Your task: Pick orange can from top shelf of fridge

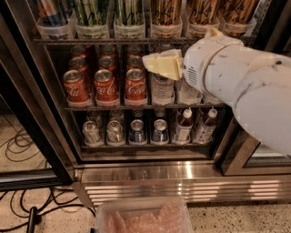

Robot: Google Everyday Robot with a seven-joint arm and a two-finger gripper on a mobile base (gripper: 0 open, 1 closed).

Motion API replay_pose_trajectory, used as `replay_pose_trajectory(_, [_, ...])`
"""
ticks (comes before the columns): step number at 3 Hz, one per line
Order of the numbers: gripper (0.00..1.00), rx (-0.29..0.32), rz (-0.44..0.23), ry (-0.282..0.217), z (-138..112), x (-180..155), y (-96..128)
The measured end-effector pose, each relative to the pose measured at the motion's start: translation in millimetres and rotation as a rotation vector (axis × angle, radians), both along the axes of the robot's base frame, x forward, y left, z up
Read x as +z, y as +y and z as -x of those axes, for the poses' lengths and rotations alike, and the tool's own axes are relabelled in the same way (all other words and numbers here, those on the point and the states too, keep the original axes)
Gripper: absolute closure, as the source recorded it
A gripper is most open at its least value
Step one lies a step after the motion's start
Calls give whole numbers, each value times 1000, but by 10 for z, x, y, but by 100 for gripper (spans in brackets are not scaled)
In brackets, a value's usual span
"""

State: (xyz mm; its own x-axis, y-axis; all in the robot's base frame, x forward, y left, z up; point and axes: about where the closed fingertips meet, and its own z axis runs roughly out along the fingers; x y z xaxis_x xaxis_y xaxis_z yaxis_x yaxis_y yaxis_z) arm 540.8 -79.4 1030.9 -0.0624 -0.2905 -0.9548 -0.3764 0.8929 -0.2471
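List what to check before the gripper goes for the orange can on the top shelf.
1. Orange can upright in its tub on the top shelf: ok.
2. Gripper level with that can: not ok, below the rack, before the water bottles.
3. Gripper aimed at it: not ok, points left toward the red cola cans.
4. Room above the can: cannot tell, tops out of frame.
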Motion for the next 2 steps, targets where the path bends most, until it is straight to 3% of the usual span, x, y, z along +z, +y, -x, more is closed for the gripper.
replay_pose_trajectory(1, [42,6,-27,-55,-100,89,72])
replay_pose_trajectory(2, [50,5,-43,-96,-172,151,81])
